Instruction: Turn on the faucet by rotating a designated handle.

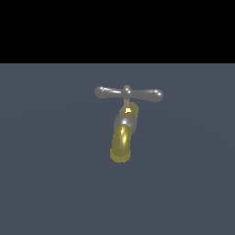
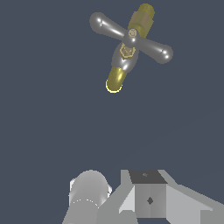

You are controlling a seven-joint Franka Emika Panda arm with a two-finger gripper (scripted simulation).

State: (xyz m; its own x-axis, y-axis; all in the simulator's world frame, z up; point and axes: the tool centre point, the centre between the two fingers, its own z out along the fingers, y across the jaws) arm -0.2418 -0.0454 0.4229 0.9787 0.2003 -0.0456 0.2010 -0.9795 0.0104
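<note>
Faucet count is one, with one handle, a grey crossbar with two bulbous ends crossing the brass stem. I see my gripper only in the wrist view, cut off at the frame edge, fingertips out of sight, so I cannot tell whether its jaws are apart. The faucet sits well ahead of it, untouched. The floor is plain dark blue-grey, black beyond

My working surface is a flat, uniform slate-blue floor with no texture or seams. In the exterior view it ends at a straight horizon; above it lies a solid black band. Lighting is even and casts no distinct shadows.
</note>
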